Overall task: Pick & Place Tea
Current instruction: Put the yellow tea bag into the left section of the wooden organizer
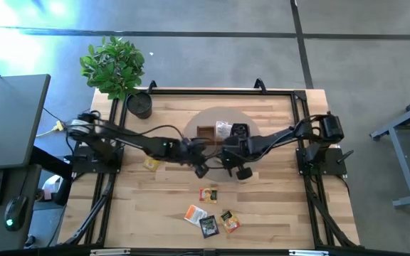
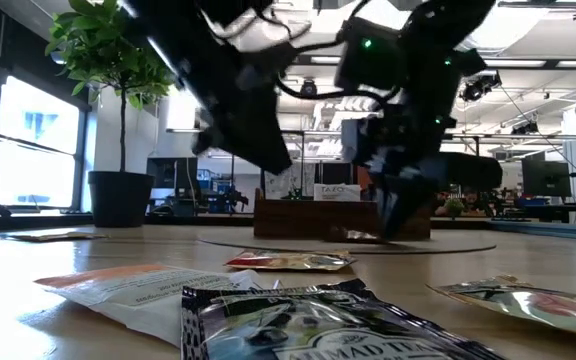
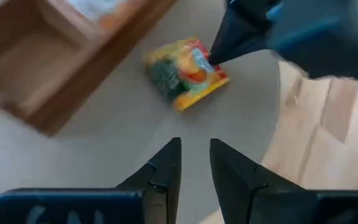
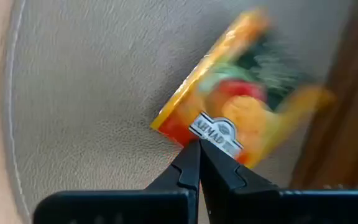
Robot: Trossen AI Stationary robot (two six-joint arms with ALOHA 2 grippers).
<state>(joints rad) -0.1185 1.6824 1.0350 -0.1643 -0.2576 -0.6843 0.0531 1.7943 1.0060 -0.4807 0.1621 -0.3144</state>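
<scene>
While the right pincer (image 4: 199, 163) was clamped on the corner of a yellow-orange tea packet (image 4: 238, 118) lying on the grey mat (image 1: 208, 117) beside the wooden tray (image 1: 205, 132) at frame centre, five packets still waited on the bench (image 1: 276, 206): four loose at lower centre (image 1: 211, 213), one at centre-left. Only the wrist views showed that pinch; the high and low views showed the leftovers, with the left pincer (image 3: 194, 163) slightly apart, empty, nearby.

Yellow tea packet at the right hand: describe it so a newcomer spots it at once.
Find the round grey mat at the middle back of the table, with the wooden tray on it. Beside the tray, on the mat, lies the yellow tea packet, its edge pinched in the shut right hand. Unlike the other packets, scattered on bare wood toward the front, it sits on the mat.
</scene>
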